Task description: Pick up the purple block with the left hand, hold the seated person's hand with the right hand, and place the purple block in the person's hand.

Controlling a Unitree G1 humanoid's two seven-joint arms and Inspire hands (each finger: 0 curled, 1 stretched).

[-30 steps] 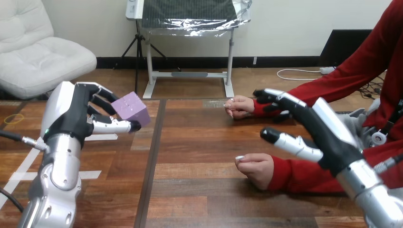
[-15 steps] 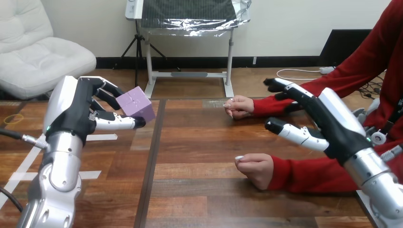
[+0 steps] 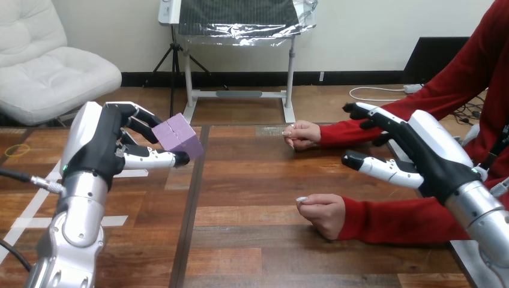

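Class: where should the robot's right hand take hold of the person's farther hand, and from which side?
Probably the wrist, from above and from the view's right. The person's farther hand lies loosely curled on the table, fingers pointing left, so its wrist is the free, narrow part. The open right hand hovers on that side.

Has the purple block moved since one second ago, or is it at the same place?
Yes. The purple block, held in the left hand, has shifted a little to the right, closer to the dark seam of the table.
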